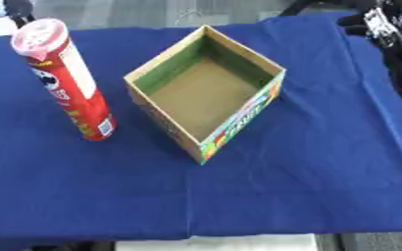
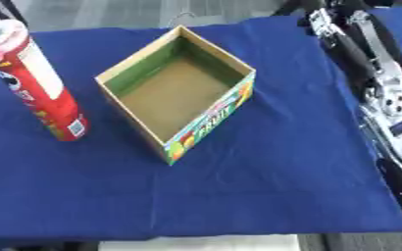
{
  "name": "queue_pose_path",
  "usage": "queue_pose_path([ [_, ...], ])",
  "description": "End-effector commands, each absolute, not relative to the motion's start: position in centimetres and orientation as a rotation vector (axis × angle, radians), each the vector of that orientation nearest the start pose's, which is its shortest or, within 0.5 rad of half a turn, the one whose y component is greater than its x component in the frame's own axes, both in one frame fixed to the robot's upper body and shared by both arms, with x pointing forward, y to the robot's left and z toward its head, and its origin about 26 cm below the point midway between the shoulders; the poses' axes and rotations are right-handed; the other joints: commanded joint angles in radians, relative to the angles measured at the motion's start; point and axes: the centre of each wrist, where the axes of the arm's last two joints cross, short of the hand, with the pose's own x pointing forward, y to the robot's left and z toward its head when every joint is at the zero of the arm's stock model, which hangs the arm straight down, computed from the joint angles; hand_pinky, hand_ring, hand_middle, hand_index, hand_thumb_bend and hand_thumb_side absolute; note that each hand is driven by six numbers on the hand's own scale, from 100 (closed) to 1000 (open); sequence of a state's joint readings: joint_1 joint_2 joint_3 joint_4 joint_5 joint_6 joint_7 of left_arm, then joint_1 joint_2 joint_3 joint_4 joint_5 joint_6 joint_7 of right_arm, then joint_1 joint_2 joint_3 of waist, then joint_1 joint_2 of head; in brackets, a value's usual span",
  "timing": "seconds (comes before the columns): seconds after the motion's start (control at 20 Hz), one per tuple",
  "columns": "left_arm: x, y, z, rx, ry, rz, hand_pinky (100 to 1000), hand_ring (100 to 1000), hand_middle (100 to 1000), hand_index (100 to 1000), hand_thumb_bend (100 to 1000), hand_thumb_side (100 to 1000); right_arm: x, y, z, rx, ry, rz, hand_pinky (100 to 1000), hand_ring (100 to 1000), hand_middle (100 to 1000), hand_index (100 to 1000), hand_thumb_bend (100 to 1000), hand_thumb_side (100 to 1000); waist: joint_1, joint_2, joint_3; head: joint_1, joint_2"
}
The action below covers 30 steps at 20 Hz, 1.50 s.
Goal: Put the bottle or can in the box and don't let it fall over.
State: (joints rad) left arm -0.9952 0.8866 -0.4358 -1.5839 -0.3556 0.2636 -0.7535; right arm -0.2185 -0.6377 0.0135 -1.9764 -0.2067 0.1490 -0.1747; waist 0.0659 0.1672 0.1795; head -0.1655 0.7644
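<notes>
Blue cloth [image 1: 307,186] is covering the table where we are working, with grey floor showing beyond its far edge. Our red can [image 1: 64,81] is standing upright at the left, long axis vertical, just beside the open cardboard box [image 1: 206,93] but apart from it. Our right arm [image 2: 372,73] is reaching in along the right edge, well apart from the can, with the box lying between them. Its hand is set open; the left hand is not showing. Nothing is touching the can.
</notes>
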Motion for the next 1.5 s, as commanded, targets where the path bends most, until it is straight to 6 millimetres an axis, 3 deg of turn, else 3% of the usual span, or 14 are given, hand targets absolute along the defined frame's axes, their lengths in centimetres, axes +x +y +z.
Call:
queue_pose_path([
  [0.05,37.4,25.2,35.8,0.849,-1.309,-1.675,763,831,886,851,492,903,28.8,-30.9,21.5,-0.341,-2.052,0.371,833,765,794,991,100,705,0.000,-0.009,-0.001,0.009,0.006],
  [1.05,39.7,24.9,34.3,0.772,-1.260,-1.676,752,838,876,816,519,893,28.8,-30.7,21.4,-0.327,-2.043,0.375,834,764,789,990,100,708,0.003,-0.003,-0.016,0.038,0.005],
  [1.5,39.3,24.6,35.2,0.805,-1.325,-1.653,763,847,883,821,504,861,28.8,-30.7,21.3,-0.325,-2.041,0.377,833,762,786,990,100,710,0.003,0.003,-0.017,0.045,0.004],
])
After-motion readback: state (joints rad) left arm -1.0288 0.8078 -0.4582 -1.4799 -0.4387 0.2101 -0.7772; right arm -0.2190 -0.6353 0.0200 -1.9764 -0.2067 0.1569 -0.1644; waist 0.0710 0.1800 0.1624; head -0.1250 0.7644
